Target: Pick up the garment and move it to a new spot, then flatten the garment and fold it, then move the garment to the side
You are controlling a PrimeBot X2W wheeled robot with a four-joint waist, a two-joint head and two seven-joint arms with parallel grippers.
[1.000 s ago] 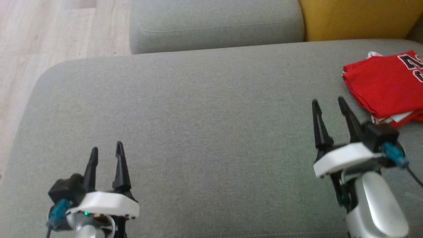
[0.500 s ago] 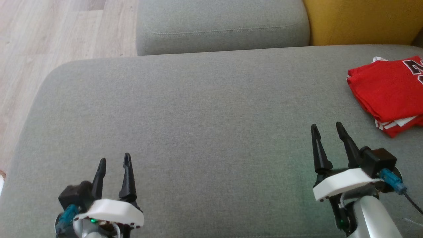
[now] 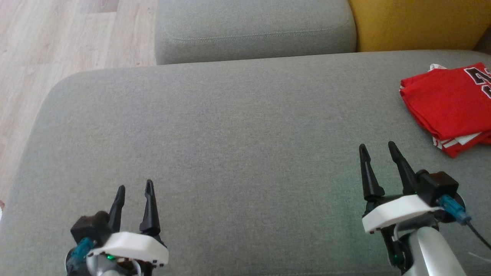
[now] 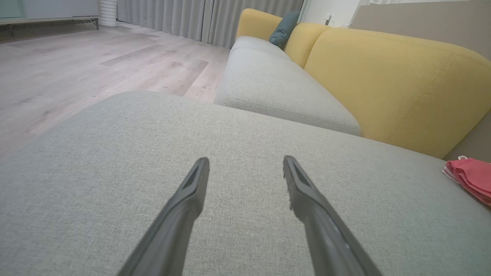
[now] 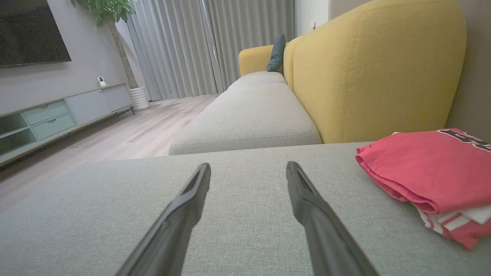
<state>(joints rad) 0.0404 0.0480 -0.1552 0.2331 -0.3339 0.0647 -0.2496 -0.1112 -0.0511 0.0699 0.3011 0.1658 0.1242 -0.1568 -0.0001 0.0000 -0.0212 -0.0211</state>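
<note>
Neatly folded red shirt [image 3: 447, 101] lies on grey cushion [image 3: 230, 134].
Left gripper [image 3: 135, 185] and right gripper [image 3: 377, 145] gape empty, seemingly hovering above it.

Matt grey woven cushion [image 3: 238, 126], soft red cloth garment [image 3: 447, 101], pale wood-grain floor [image 3: 57, 38]

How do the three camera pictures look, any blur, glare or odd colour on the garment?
Head view: soft, hazy, no glare; the garment reads saturated red, cropped at the right edge. Right wrist view: wide-angle stretch, the fingers blur near the bottom edge, garment washed to pinkish. Left wrist view: same stretch and pale colour.
</note>
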